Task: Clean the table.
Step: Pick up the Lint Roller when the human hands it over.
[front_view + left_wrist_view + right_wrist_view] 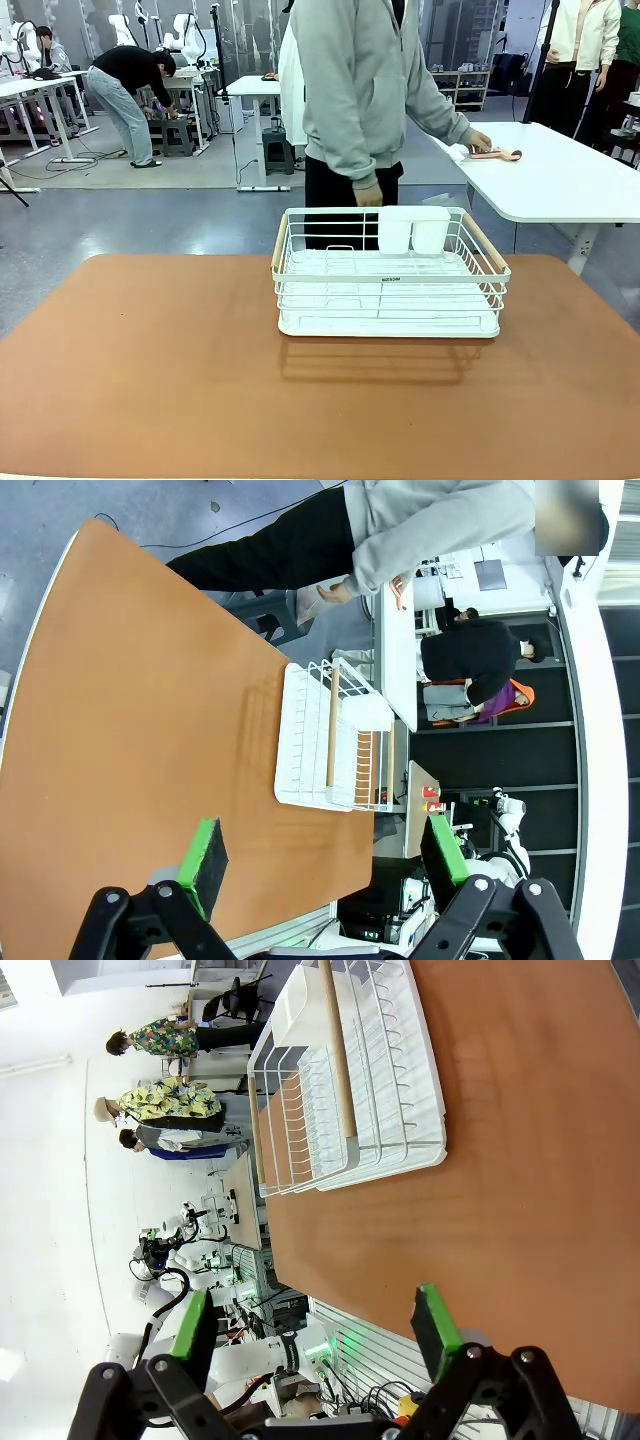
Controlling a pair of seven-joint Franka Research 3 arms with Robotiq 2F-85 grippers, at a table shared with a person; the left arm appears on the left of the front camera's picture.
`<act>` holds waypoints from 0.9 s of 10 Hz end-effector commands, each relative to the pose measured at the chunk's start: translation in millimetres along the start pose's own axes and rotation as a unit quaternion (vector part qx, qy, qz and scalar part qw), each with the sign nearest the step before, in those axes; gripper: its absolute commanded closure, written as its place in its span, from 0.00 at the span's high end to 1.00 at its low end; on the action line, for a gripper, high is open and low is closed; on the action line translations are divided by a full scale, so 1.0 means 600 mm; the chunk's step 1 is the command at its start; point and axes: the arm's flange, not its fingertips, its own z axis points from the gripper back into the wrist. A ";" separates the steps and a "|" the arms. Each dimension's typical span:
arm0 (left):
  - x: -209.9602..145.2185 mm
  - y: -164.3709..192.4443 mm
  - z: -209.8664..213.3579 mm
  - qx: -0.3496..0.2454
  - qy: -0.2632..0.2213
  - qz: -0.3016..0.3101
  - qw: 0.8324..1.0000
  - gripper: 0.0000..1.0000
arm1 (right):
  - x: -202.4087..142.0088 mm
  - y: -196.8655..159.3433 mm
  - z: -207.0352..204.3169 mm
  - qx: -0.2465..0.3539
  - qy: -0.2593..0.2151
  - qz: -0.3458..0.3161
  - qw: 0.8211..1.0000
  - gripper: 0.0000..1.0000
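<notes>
Wide and empty, left pincer (322, 855) and right pincer (312, 1322) hang over stiff, smooth-looking table (150, 730); probably light wire rack (390, 322) ahead, best grabbed by wooden side handles (487, 247).

The right gripper (312, 1322) hangs empty, jaws apart, over the table (520, 1160) near a white wire rack (390, 1090).

The reddish-brown counter (150, 380) has a smooth matte top and rounded corners. A white wire rack (390, 300) with wooden handles stands directly on it, near the far edge, slightly right of the middle.
</notes>
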 end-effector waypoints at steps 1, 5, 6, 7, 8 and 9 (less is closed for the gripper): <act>-0.004 0.002 0.004 -0.002 -0.002 0.001 1.000 1.00 | 0.001 0.003 0.004 0.002 -0.002 0.003 1.000 1.00; -0.004 0.002 0.004 -0.002 -0.002 0.001 1.000 1.00 | 0.001 0.003 0.004 0.002 -0.002 0.003 1.000 1.00; -0.004 0.002 0.004 -0.002 -0.002 0.001 1.000 1.00 | 0.001 0.003 0.004 0.002 -0.002 0.003 1.000 1.00; -0.004 0.002 0.004 -0.002 -0.002 0.001 1.000 1.00 | 0.001 0.003 0.004 0.002 -0.002 0.003 1.000 1.00; -0.004 0.002 0.004 -0.002 -0.002 0.001 1.000 1.00 | 0.001 0.003 0.004 0.002 -0.002 0.003 1.000 1.00; -0.004 0.002 0.004 -0.002 -0.002 0.001 1.000 1.00 | 0.001 0.003 0.004 0.002 -0.002 0.003 1.000 1.00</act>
